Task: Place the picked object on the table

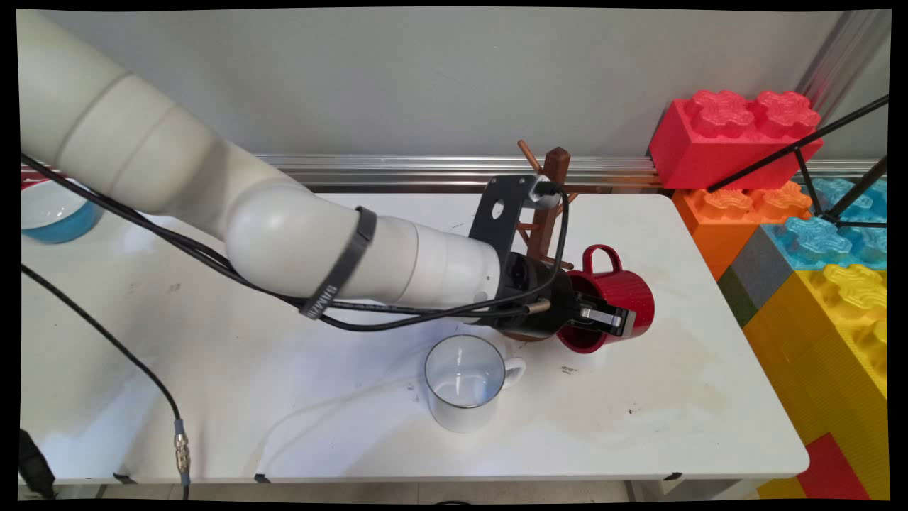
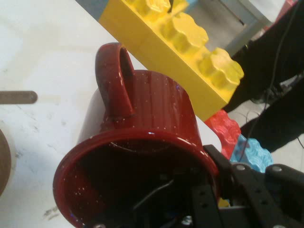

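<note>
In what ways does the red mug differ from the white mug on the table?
The red mug lies tipped on its side, mouth toward the arm; the white mug stands upright. The gripper grips the red mug's rim, one finger inside; nothing touches the white mug. The red mug is ribbed, the white mug smooth. Both have one handle.

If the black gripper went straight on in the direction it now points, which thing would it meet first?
The gripper already grips the rim of the tilted dark red ceramic mug, one finger inside. Going on, it would probably meet the mug's inner bottom first; depth inside is unclear.
</note>
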